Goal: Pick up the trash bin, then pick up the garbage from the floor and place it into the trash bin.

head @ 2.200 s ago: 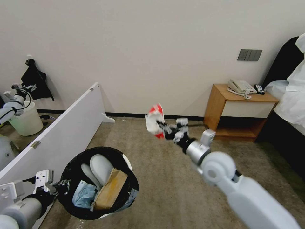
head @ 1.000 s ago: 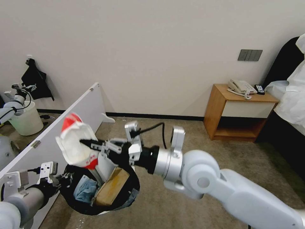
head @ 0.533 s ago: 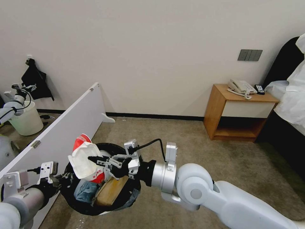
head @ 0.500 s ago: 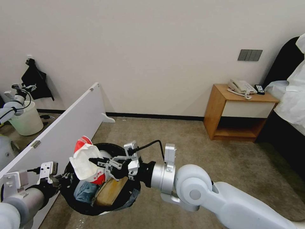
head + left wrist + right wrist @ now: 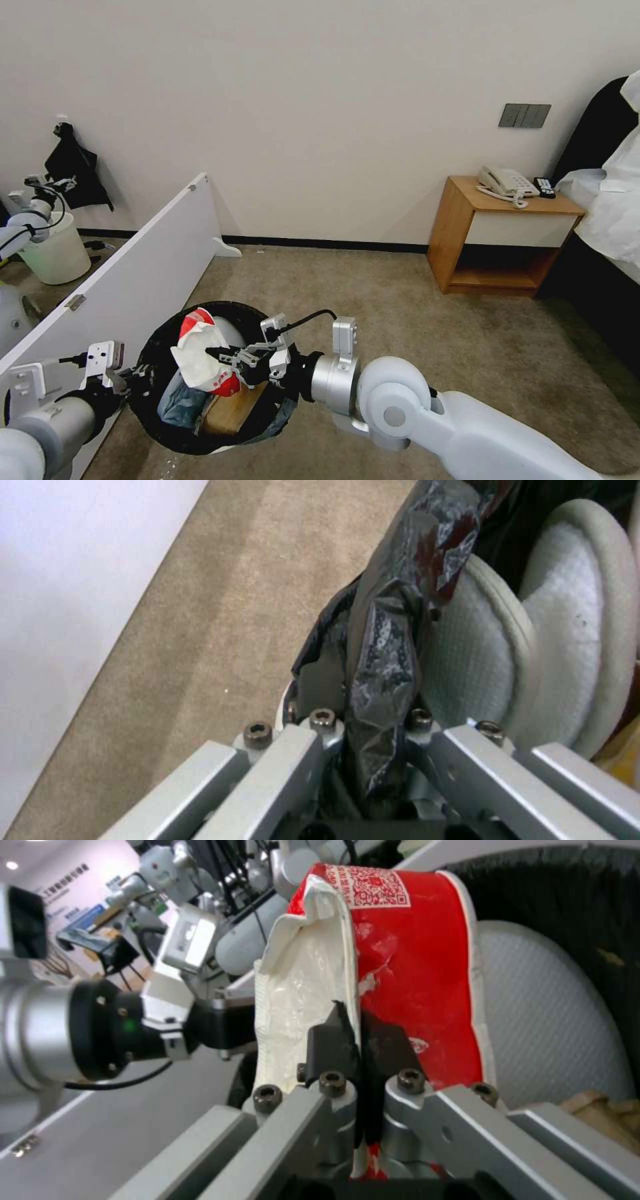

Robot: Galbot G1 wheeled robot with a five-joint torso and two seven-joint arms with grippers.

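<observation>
The trash bin [image 5: 150, 373], a round white bin lined with a black bag [image 5: 387, 645] folded over its rim, hung at the lower left of the head view, above the beige carpet [image 5: 413, 313] and just beside a tilted white panel [image 5: 133, 280]. Inside it lay two white slippers [image 5: 527, 650], a brown paper bag [image 5: 230, 410] and a pale-blue mask [image 5: 177, 403]. The right arm reached across from the lower right, its right gripper [image 5: 223, 355] over the bin's mouth. The left gripper [image 5: 370, 725] was clenched on the bag-covered rim, the crinkled plastic pinched between its jaws, and so carried the bin. The right gripper's black fingertips [image 5: 333, 1040] were closed tightly on the edge of the red snack packet [image 5: 200, 350], a red-and-white wrapper with a printed code square; the packet sat within the rim line, above the slippers and touching or nearly touching one of them.

The step in hand appeared to be the deposit of one piece of garbage, the packet, into the bin, with the pick-up of the bin already accomplished. The next move would probably call for the right jaws to part so that the packet falls among the litter, while the left grasp holds the rim steady; the light wrapper might cling to a fingertip.
</observation>
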